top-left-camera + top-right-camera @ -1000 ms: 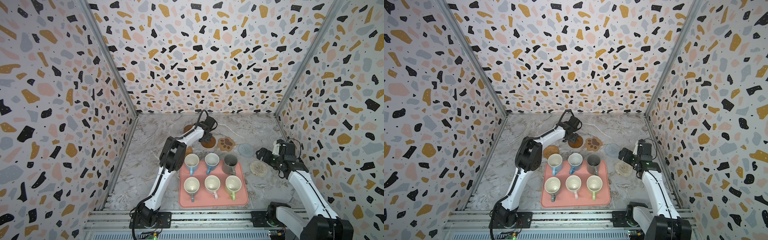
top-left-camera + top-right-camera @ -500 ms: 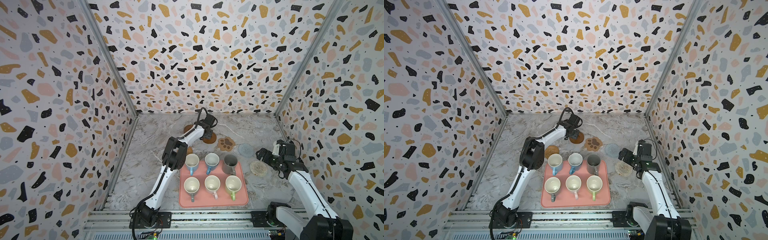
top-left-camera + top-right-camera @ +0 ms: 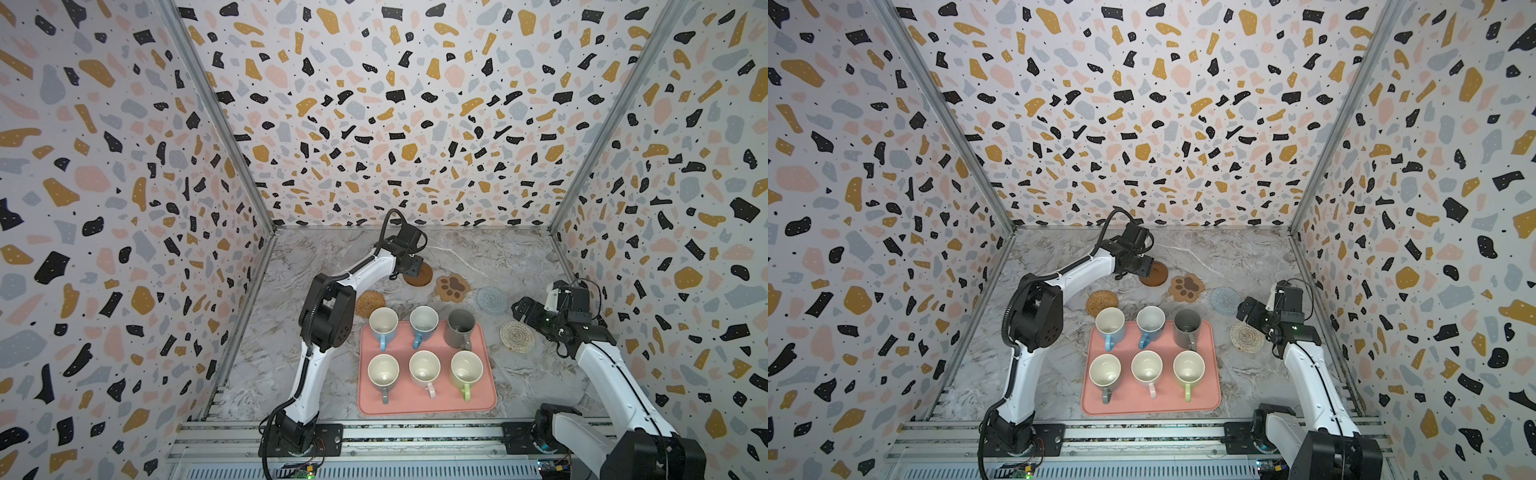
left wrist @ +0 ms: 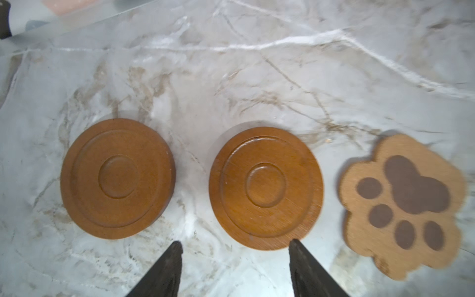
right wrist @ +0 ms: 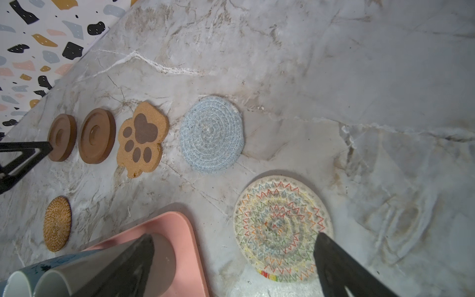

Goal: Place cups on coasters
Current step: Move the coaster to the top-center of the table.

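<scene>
Pink rectangular tray carries all six handled mugs; no cup stands on a coaster yet. Behind it, the brown wooden disc coaster has slid slightly toward the back wall and lies flat beside, not touching, the second wooden disc. The left gripper has just widened off it, empty. The right gripper gapes wide, empty, above the whitish patterned round coaster. Coasters seem arranged; moving cups likely comes next.
</scene>
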Controlling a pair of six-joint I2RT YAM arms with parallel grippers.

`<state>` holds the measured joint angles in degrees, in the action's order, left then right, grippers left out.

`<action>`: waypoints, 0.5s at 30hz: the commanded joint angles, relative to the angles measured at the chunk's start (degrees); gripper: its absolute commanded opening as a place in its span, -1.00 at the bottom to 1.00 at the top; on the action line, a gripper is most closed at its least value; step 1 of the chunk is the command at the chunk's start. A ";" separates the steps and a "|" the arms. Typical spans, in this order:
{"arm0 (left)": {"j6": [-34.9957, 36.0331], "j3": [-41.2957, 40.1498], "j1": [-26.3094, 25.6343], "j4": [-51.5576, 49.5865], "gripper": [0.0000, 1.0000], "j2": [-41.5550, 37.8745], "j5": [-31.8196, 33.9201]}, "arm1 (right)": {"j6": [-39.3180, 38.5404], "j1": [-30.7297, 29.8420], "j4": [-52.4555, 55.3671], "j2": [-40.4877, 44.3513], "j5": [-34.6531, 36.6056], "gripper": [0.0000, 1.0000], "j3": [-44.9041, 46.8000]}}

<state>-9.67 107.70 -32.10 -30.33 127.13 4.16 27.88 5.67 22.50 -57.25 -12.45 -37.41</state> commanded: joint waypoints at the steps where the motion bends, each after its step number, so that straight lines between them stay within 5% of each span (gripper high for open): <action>1: 1.90 -2.49 -0.63 -2.32 0.35 0.48 -5.01 | 1.05 0.21 -0.31 0.30 -0.70 0.98 0.71; 15: -0.66 -2.66 -1.56 1.03 0.31 3.67 -10.15 | 1.21 0.19 -0.41 0.94 -0.62 0.98 1.70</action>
<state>-9.26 103.61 -33.12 -31.00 130.63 -4.08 28.71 5.67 22.26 -57.28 -12.91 -36.29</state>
